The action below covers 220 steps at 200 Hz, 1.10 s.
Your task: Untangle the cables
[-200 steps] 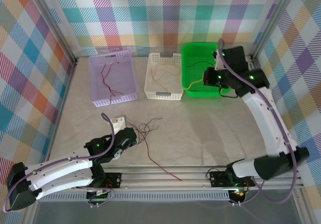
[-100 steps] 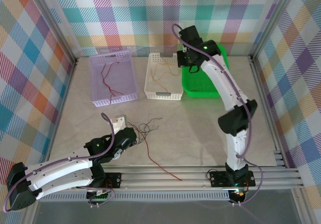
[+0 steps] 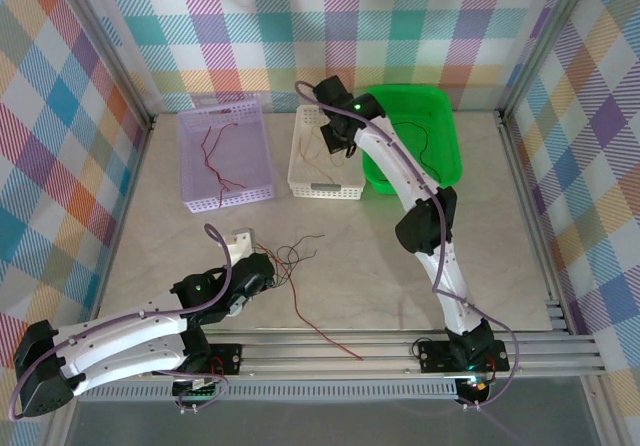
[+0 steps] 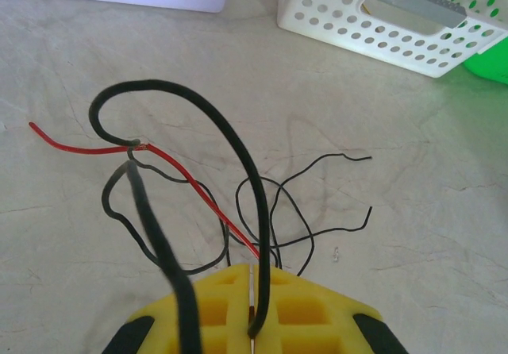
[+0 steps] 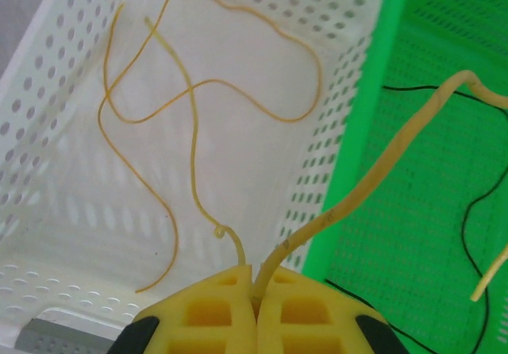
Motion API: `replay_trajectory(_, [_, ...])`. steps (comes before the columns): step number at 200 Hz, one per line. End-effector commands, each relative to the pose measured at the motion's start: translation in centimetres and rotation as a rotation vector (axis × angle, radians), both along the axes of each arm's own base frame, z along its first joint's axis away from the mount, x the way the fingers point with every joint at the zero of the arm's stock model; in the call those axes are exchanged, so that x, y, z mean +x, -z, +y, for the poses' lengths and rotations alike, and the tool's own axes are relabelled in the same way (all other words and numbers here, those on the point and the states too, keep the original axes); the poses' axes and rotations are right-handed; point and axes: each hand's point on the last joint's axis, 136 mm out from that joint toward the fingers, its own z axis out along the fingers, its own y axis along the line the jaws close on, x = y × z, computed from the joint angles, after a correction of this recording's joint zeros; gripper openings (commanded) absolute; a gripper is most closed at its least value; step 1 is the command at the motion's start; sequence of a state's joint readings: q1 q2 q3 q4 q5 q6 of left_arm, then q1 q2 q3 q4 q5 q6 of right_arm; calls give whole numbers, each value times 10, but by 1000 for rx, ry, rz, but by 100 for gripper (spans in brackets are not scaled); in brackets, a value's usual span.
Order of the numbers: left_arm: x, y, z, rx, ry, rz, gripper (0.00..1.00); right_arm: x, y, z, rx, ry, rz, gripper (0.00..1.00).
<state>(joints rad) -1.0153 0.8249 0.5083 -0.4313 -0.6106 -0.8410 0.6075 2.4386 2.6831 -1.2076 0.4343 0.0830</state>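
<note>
A tangle of thin black and red cables (image 3: 292, 256) lies on the table in front of my left gripper (image 3: 262, 272). In the left wrist view that gripper (image 4: 255, 271) is shut on a black cable (image 4: 238, 148) that loops up from its jaws, and a red cable (image 4: 184, 176) crosses beneath. My right gripper (image 3: 330, 144) hangs over the white basket (image 3: 325, 190). In the right wrist view it (image 5: 255, 279) is shut on a yellow cable (image 5: 381, 171) that trails toward the green basket (image 5: 357, 195).
The lilac basket (image 3: 228, 202) at the back left holds a red cable (image 3: 214, 161). Thin yellow cables (image 5: 190, 92) lie in the white basket (image 5: 48, 60). A black cable (image 5: 476, 203) lies in the green basket (image 3: 450, 156). One red cable (image 3: 325, 334) reaches the front rail.
My right arm has swung left from the green basket to above the white basket, with the yellow cable in its jaws. The left arm and the tangle have stayed put.
</note>
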Motion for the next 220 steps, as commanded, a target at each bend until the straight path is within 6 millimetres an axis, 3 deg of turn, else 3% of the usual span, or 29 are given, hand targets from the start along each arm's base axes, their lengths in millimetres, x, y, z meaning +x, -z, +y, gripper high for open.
replay_trajectory(1, [5, -4, -3, -14, -4, -13, 0, 0, 9, 22, -16, -72, -12, 0])
replay_trajectory(71, [4, 3, -3, -18, -4, -1, 0, -10, 60, 58, -50, -175, 58, 0])
replay_trajectory(128, [2, 8, 1, -18, -10, 3, 0, -19, 92, 71, -80, -207, 108, 0])
replay_trajectory(182, [1, 12, 1, -20, -13, 7, 0, -29, 99, 83, -9, -228, 165, 0])
replay_trajectory(220, [1, 15, 2, -19, -12, 11, 0, -40, 87, 96, 100, -246, 209, 0])
